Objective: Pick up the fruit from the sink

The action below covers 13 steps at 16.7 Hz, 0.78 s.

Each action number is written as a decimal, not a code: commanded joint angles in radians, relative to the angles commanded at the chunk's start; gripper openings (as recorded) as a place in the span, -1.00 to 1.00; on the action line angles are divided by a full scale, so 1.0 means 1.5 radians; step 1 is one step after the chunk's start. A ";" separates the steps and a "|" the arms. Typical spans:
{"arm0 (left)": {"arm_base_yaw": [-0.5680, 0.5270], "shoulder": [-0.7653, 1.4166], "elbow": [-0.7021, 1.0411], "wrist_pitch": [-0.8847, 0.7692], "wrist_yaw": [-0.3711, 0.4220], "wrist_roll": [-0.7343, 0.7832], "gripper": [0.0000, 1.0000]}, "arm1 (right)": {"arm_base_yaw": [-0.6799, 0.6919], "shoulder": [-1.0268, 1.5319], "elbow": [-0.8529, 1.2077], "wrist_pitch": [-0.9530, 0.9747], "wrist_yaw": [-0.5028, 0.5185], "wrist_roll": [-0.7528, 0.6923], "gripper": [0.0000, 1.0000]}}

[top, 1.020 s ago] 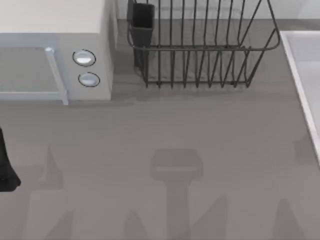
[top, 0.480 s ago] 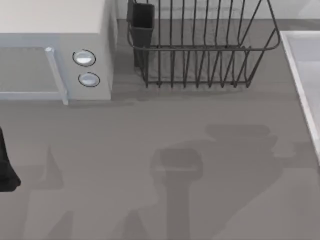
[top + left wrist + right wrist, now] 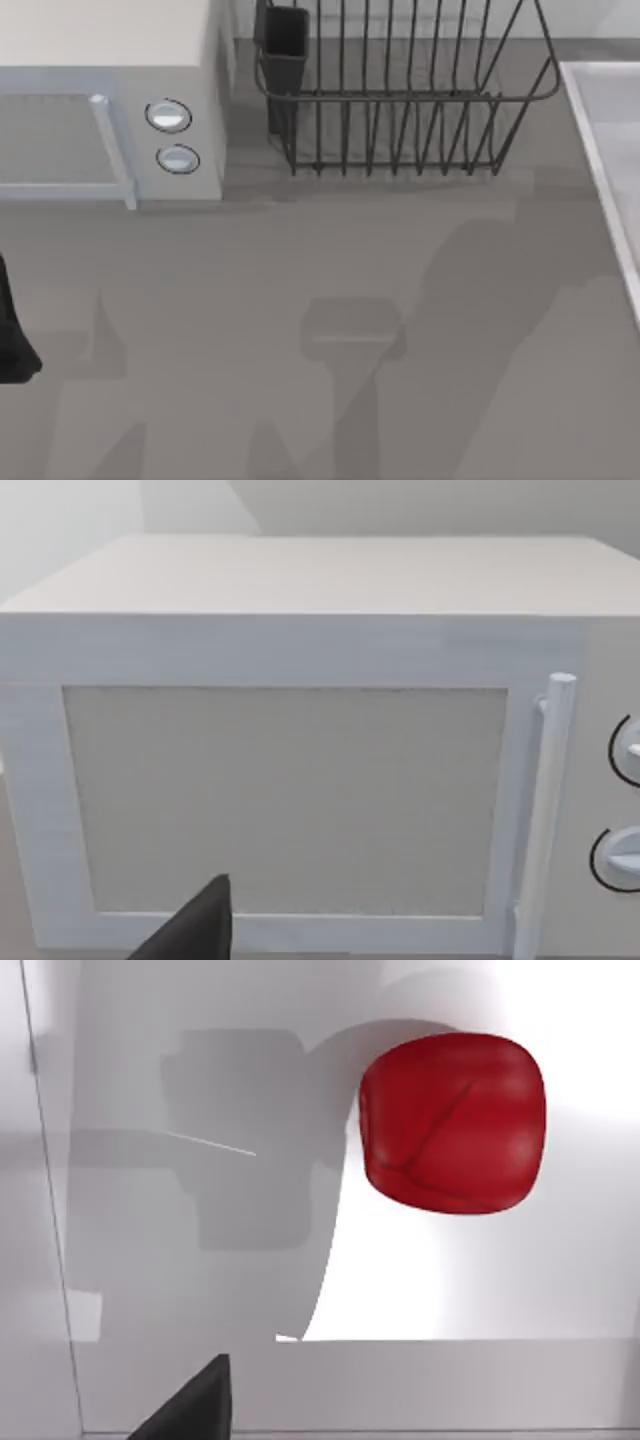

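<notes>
The grey tabletop [image 3: 300,270] was the biggest thing, and the sink [image 3: 610,150] sat at its right edge, showing a pale raised rim in the top view. Away from the sink, at the far left of the tabletop, stood a white microwave [image 3: 110,100] with two round knobs. Between the microwave and the sink stood a dark wire dish rack [image 3: 400,100]. Long arm shadows lay on the tabletop in front of the rack, stretching toward the sink. The left arm [image 3: 12,330] rested at the tabletop's left edge, far from the sink, and its camera looked straight at the microwave door. A dark fingertip of the left pincer [image 3: 195,930] poked into that view, but I could not tell if it was wide or narrow. The right pincer [image 3: 195,1405] hung over the sink, and I could not tell its opening either. The fruit [image 3: 452,1120], red and shiny, lay on the sink's pale floor, apart from the pincer. I think the reaching step was in hand. Next, the right pincer would need to line up over the fruit, go down, and squeeze it.
</notes>
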<state>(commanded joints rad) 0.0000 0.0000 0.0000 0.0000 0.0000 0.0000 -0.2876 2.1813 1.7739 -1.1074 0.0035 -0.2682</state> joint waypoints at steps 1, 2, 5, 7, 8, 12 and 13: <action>0.000 0.000 0.000 0.000 0.000 0.000 1.00 | -0.003 0.024 0.019 -0.012 0.000 -0.003 1.00; 0.000 0.000 0.000 0.000 0.000 0.000 1.00 | -0.005 0.040 0.033 -0.021 0.000 -0.005 1.00; 0.000 0.000 0.000 0.000 0.000 0.000 1.00 | -0.007 0.052 0.042 -0.027 0.000 -0.007 1.00; 0.000 0.000 0.000 0.000 0.000 0.000 1.00 | -0.007 0.052 0.042 -0.027 0.000 -0.007 1.00; 0.000 0.000 0.000 0.000 0.000 0.000 1.00 | -0.003 0.051 0.041 -0.026 0.000 -0.006 1.00; 0.000 0.000 0.000 0.000 0.000 0.000 1.00 | -0.004 0.080 0.015 0.023 0.001 -0.005 1.00; 0.000 0.000 0.000 0.000 0.000 0.000 1.00 | -0.004 0.096 0.002 0.052 0.001 -0.005 1.00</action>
<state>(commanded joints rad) 0.0000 0.0000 0.0000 0.0000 0.0000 0.0000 -0.2935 2.3251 1.7768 -1.0290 0.0046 -0.2760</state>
